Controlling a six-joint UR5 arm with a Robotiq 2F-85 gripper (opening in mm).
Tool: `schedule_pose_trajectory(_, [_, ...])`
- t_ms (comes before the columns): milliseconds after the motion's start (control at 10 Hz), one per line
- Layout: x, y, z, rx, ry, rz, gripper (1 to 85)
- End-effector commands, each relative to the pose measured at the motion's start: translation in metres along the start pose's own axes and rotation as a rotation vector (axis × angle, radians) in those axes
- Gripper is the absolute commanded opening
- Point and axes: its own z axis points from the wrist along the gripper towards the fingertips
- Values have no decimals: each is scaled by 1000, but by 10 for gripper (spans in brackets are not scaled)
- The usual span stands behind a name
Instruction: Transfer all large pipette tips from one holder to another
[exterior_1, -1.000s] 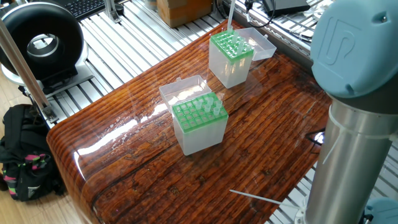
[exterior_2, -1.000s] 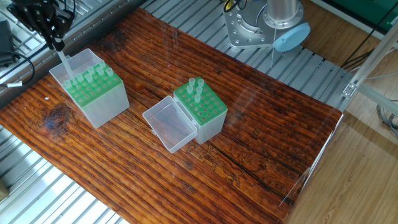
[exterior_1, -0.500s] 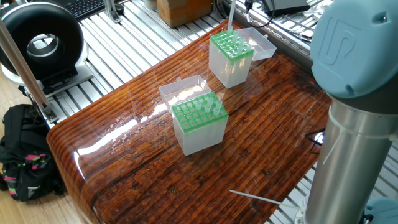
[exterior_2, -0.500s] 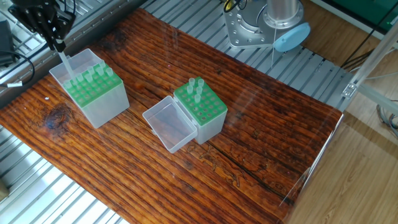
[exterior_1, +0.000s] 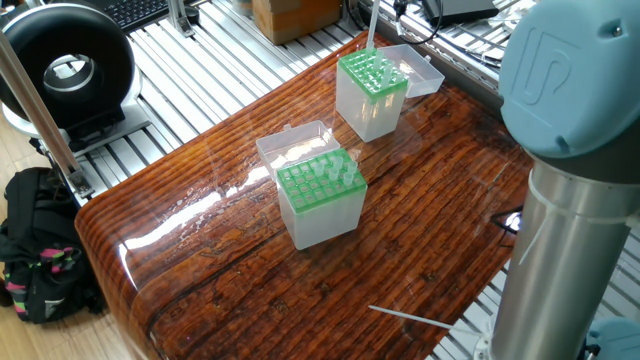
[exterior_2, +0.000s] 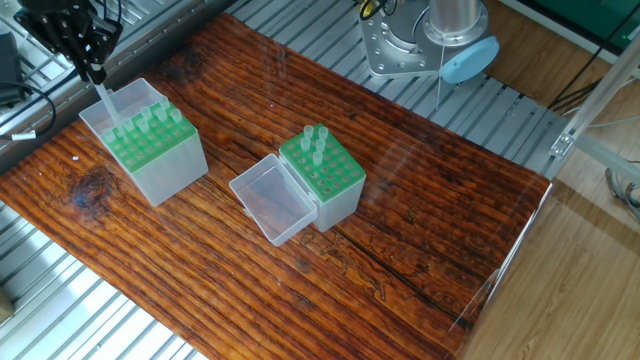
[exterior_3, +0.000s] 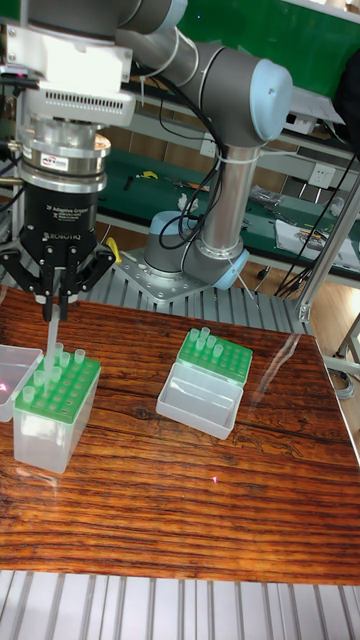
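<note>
My gripper (exterior_2: 92, 72) (exterior_3: 55, 308) hangs over the far-left holder (exterior_2: 150, 155) (exterior_3: 55, 405) (exterior_1: 370, 95), a clear box with a green rack. It is shut on one large pipette tip (exterior_2: 103, 100) (exterior_3: 50, 350) (exterior_1: 371, 25), held upright with its lower end at the rack's back corner. Several more tips (exterior_2: 152, 118) (exterior_3: 66, 358) stand in that rack. The second holder (exterior_2: 325, 175) (exterior_3: 216, 358) (exterior_1: 320, 195) stands mid-table with a few tips (exterior_2: 314, 140) at its far side. The gripper itself is out of frame in the view where the arm fills the right edge.
Each holder has a clear lid hinged open beside it (exterior_2: 272, 205) (exterior_1: 415, 68). A thin white cable tie sticks out from the arm near the table's edge. The arm's base (exterior_2: 430, 40) stands behind the table and its grey column (exterior_1: 570, 230) blocks the right of one view.
</note>
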Motion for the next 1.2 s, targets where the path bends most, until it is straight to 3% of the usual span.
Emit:
schedule_pose_trajectory(0, [-2, 3, 0, -11, -9, -17, 27])
schedule_pose_trajectory(200, [-2, 2, 0, -11, -8, -29, 33])
schedule_pose_trajectory(600, [-2, 2, 0, -9, -5, -46, 130])
schedule_pose_trajectory(800, [-2, -5, -1, 14, -2, -68, 173])
schedule_pose_trajectory(1100, [-4, -4, -3, 1, -2, -90, 260])
